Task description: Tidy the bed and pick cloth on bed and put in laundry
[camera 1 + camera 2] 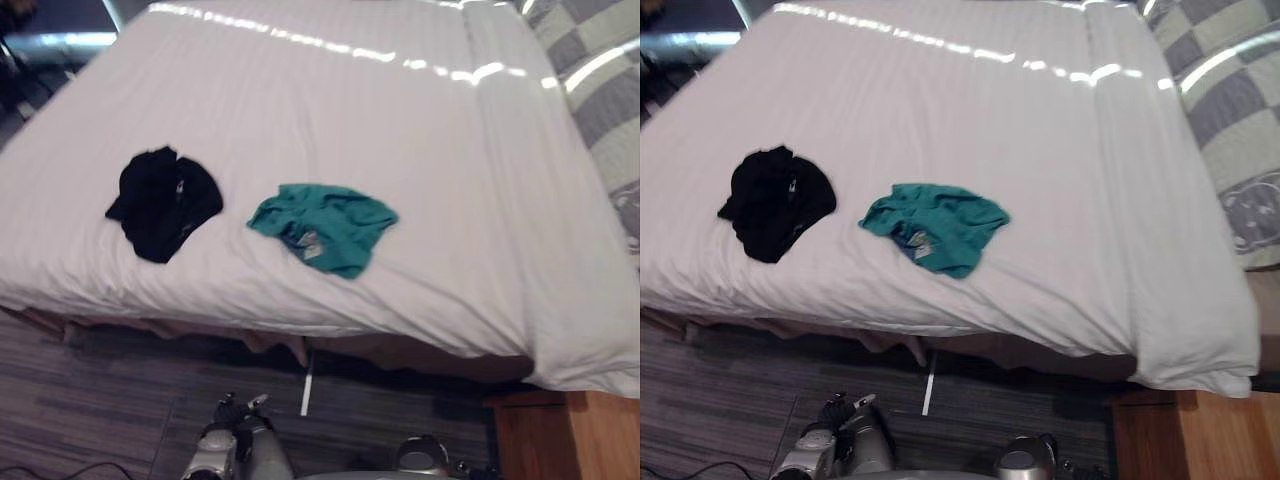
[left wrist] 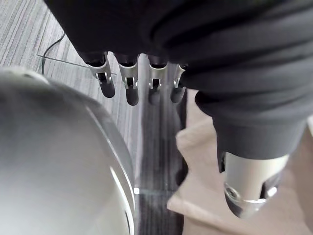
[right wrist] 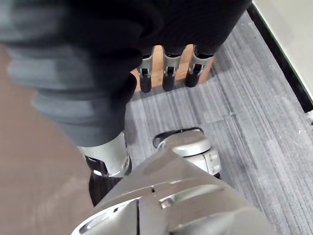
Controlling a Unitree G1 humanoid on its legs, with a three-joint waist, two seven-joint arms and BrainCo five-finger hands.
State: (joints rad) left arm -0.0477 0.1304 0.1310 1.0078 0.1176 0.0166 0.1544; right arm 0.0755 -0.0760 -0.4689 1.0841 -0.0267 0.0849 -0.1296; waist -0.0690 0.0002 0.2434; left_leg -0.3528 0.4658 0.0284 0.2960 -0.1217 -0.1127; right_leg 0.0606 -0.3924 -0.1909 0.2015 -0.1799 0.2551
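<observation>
The bed [image 1: 350, 120] has a white cover that lies mostly flat. Two cloths lie on it near the front edge, where the robot can likely reach them. The black cloth [image 1: 160, 205] is on the robot's left and the green cloth [image 1: 325, 225] is near it to the right, not touching. Both are bunched up. The left hand [image 2: 128, 78] hangs down over the grey floor [image 1: 100, 400] with straight fingers and holds nothing. The right hand [image 3: 168, 73] hangs low too, fingers straight and empty. I think the hands are low because no picking has begun. The black cloth suits the left hand, since it lies on that side.
</observation>
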